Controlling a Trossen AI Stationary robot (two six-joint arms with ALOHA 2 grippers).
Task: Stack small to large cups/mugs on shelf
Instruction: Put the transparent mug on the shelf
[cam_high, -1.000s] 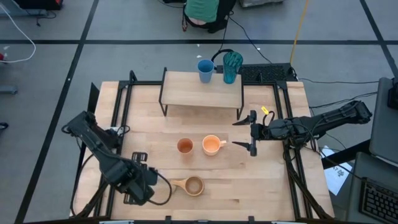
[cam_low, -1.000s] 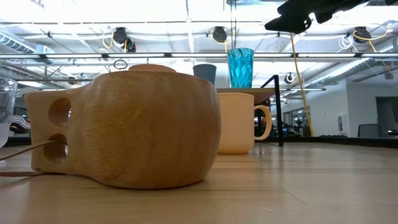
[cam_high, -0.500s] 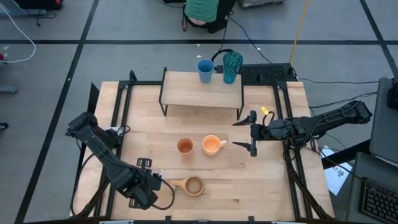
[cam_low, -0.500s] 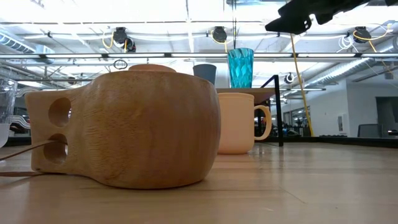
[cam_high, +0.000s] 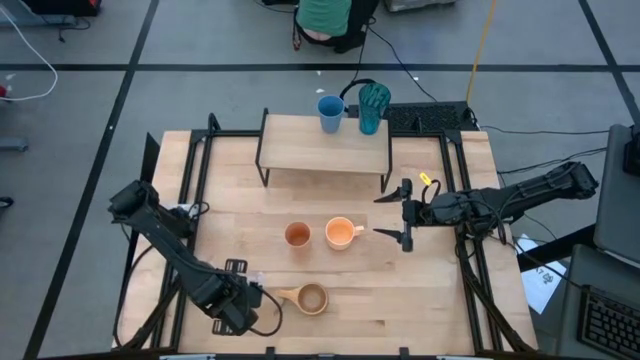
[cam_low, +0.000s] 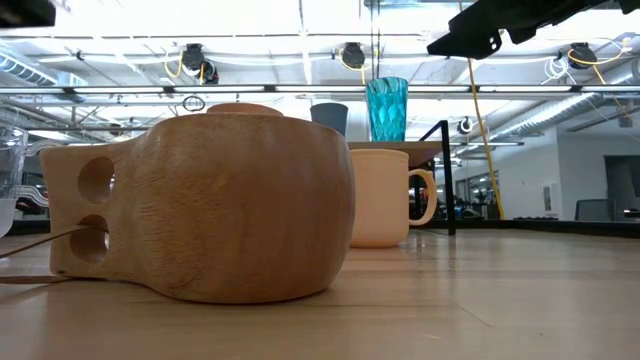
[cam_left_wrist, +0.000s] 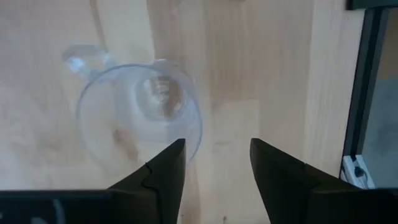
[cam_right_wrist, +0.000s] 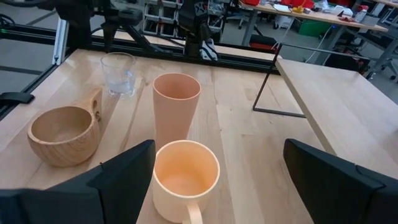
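Note:
The clear glass (cam_left_wrist: 140, 115) stands upright on the table near its front left; it also shows as a glass (cam_right_wrist: 118, 73) past the other cups. My left gripper (cam_left_wrist: 214, 146) hangs open above it, pointing down, one finger over the glass's rim and the other beside the glass. The wooden cup (cam_high: 310, 298) sits just right of it. The orange-brown tumbler (cam_high: 297, 235) and orange mug (cam_high: 341, 233) stand mid-table. The blue cup (cam_high: 330, 112) and teal tumbler (cam_high: 373, 107) stand at the shelf's (cam_high: 325, 145) far edge. My right gripper (cam_high: 380, 214) hovers open right of the mug.
Black frame rails (cam_high: 195, 200) run along the table's left and right sides. The shelf stands on thin black legs (cam_right_wrist: 267, 81) at the far middle. A person in green (cam_high: 325, 15) is beyond the far edge. A small yellow item (cam_high: 428, 180) lies near the right arm.
My left gripper has come down toward the clear glass, still pointing down and with its fingers the same distance apart. Its dark body now shows at the low view's upper left corner. The cups have not moved.

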